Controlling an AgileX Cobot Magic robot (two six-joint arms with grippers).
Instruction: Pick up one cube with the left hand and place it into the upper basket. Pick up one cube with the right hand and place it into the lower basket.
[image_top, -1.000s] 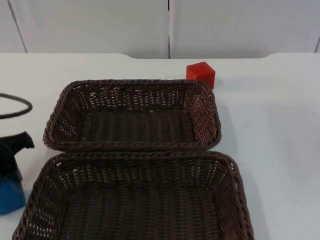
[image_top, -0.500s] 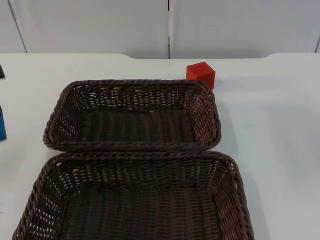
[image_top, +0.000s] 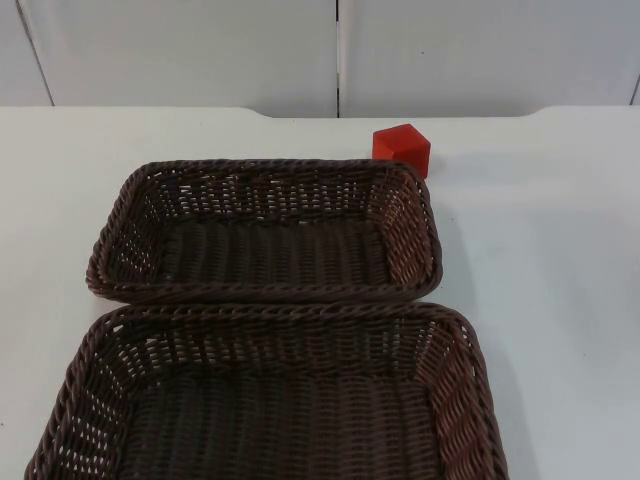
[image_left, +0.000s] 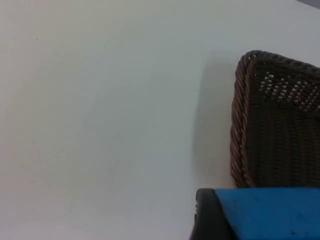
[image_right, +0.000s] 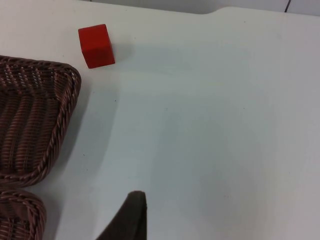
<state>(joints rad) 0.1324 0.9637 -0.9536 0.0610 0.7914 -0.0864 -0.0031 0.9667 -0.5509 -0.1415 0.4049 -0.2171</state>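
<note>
Though not yet at the drop, well into the first step: carrying with the left gripper (image_left: 260, 226), clamped on a blue cube (image_left: 280, 210) against a black fingertip, out over the white table top (image_top: 545, 300) to the left of the baskets. Close beside it, the corner of a dark brown woven wicker basket (image_left: 245, 125); cannot tell which of the two. Next, by judgement: swing right until squarely above the far, upper rectangular wicker basket (image_top: 265, 166), clear its raised rim, lower, then release, taking care not to stray over the near, lower wicker basket (image_top: 270, 312), touching it along the shared edge. Both baskets without a cube so far. Waiting on the right side: the right gripper (image_right: 127, 220), above bare table, spread or closed not to be told. Left for that arm: a small red cube (image_top: 402, 148), on the table just behind the upper basket's far right corner, needing a reach forward and left, then a carry back over to the lower basket.
</note>
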